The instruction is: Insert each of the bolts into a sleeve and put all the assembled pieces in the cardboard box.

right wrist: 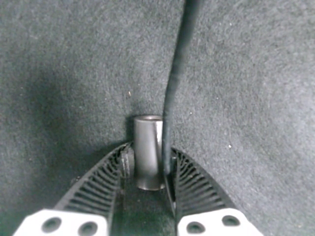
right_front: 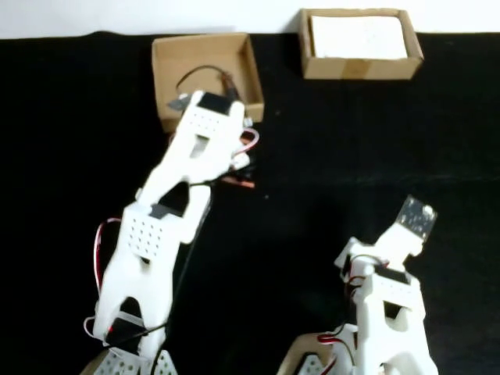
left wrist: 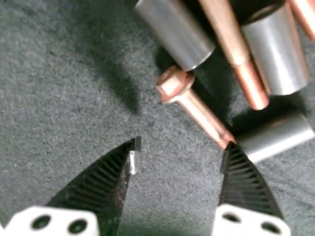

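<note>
- The left pincer (left wrist: 181, 147) is wide open and holds nothing. Its black ribbed fingertips (left wrist: 118, 167) sit well apart above the dark cloth (left wrist: 64, 73).
- Just ahead of the gap lies a copper bolt (left wrist: 194, 110), its long axis slanting across the opening. The flanged hex head points away from the pincer and the threaded tip lies right at one fingertip. Whether they touch cannot be told.
- Beside that tip is a lying sleeve (left wrist: 275, 140) of grey metal, cut off at the frame edge.
- Farther out are a far sleeve (left wrist: 174, 29) and a wide sleeve (left wrist: 275, 49), both partly cut off.
- Between them runs a second bolt (left wrist: 234, 49), threaded end toward the pincer, head out of frame.
- A third bolt (left wrist: 305, 14) shows as a sliver at the edge.
- The right pincer (right wrist: 149, 155) is closed on a held sleeve (right wrist: 148, 147). The sleeve's long axis runs in line with the fingers, its open bore points away from the pincer, and its near end is visible between them.
- A black cable (right wrist: 174, 73) runs outward over the cloth from just beside the held sleeve.
- From above, the left arm (right_front: 180, 195) lies stretched toward the cardboard box (right_front: 160, 78), with its wrist covering the pincer.
- A reddish bolt pile (right_front: 242, 183) peeks out beside the wrist.
- The right arm (right_front: 387, 312) is well apart from that box.
- A second box (right_front: 359, 66) holds a white sheet (right_front: 359, 35). Whatever is on the sheet is too small to make out.
</note>
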`<control>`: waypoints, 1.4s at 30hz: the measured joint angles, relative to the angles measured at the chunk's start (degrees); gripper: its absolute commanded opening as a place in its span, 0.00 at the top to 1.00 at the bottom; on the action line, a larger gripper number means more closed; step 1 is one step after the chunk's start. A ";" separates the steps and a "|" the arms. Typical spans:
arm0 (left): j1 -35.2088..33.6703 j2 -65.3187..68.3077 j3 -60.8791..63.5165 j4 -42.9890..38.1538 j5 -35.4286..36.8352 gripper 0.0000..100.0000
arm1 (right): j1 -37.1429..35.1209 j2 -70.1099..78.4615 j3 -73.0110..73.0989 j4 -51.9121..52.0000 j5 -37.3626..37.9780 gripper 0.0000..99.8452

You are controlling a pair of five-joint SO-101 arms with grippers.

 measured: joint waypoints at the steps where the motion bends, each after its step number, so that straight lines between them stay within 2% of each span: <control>1: 0.00 -0.26 0.00 0.00 0.00 0.73 | 0.00 0.00 0.00 0.00 0.00 0.99; 9: 0.09 -5.63 0.00 -0.26 0.97 0.73 | 0.00 0.00 0.00 0.00 0.00 0.99; 19: -3.69 4.75 -0.62 -5.10 1.76 0.74 | 0.00 0.00 0.00 0.00 0.00 0.99; 25: -3.60 6.51 -1.93 -6.15 1.14 0.88 | 0.00 0.00 0.00 0.00 0.00 0.99; 29: -3.52 6.59 -2.02 -6.86 -5.01 1.00 | 0.18 0.00 0.00 0.00 0.00 0.99; 36: -3.52 7.12 -2.02 -6.33 -17.14 0.99 | 0.18 0.00 0.00 0.00 0.00 0.99; 42: -0.97 7.56 -2.02 -2.20 -37.10 0.99 | 0.18 0.00 0.00 0.00 0.00 0.99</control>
